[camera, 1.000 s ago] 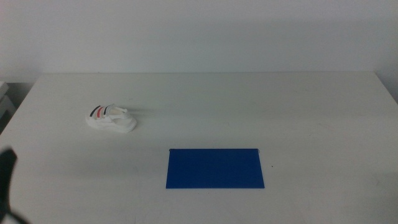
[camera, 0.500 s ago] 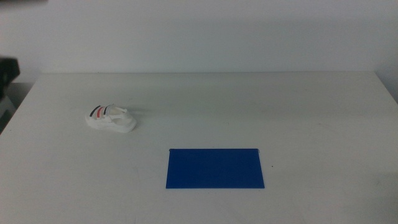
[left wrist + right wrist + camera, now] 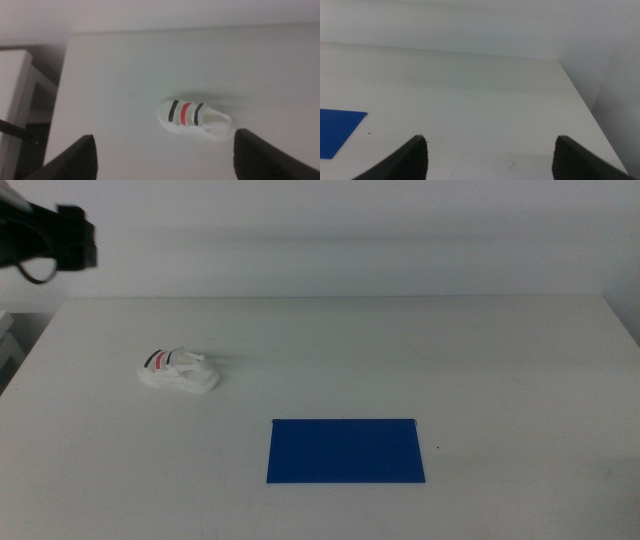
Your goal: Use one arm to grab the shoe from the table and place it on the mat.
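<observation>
The white shoe [image 3: 178, 370] with black and red striped straps lies on its sole at the left of the white table [image 3: 400, 340]. The blue mat [image 3: 345, 450] lies flat near the front middle, apart from the shoe. The left arm [image 3: 55, 238] hangs high at the top left, above and in front of the shoe. In the left wrist view my left gripper [image 3: 165, 136] is open and empty, with the shoe [image 3: 195, 120] between its jaws far below. My right gripper [image 3: 491, 139] is open and empty over the table's right part, out of the middle view.
A corner of the mat [image 3: 337, 130] shows in the right wrist view. The table's left edge [image 3: 60, 100] drops to a dark gap beside white furniture [image 3: 15, 90]. A pale wall stands behind the table.
The left arm has risen from the bottom left edge to the top left and reached in to the right. Shoe and mat have not moved.
</observation>
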You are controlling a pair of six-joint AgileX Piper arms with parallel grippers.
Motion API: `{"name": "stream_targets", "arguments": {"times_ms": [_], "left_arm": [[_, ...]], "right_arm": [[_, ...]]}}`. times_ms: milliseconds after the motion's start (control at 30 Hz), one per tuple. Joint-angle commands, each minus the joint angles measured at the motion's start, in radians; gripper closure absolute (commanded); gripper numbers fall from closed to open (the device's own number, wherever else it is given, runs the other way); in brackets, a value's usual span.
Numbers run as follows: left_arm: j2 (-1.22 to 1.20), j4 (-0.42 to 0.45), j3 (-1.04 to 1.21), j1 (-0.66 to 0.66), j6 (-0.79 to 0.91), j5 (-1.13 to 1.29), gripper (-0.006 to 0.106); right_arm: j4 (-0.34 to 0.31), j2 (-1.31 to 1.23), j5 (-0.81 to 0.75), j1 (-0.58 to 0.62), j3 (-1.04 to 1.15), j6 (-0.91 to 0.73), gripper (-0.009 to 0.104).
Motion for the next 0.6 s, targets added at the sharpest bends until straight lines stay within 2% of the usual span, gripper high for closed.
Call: {"name": "stream_targets", "arguments": {"times_ms": [0,300,567], "left_arm": [[0.012,0.003,-0.041,-0.004,-0.005,-0.049,0.007],[0.135,0.003,-0.041,-0.004,-0.006,-0.071,0.007],[0.246,-0.05,-0.085,-0.004,-0.048,-0.038,0.007]], "right_arm": [[-0.009,-0.026,-0.076,-0.002,0.005,-0.008,0.031],[-0.009,-0.026,-0.076,-0.002,0.005,-0.008,0.031],[-0.009,-0.026,-0.076,-0.002,0.005,-0.008,0.031]]}}
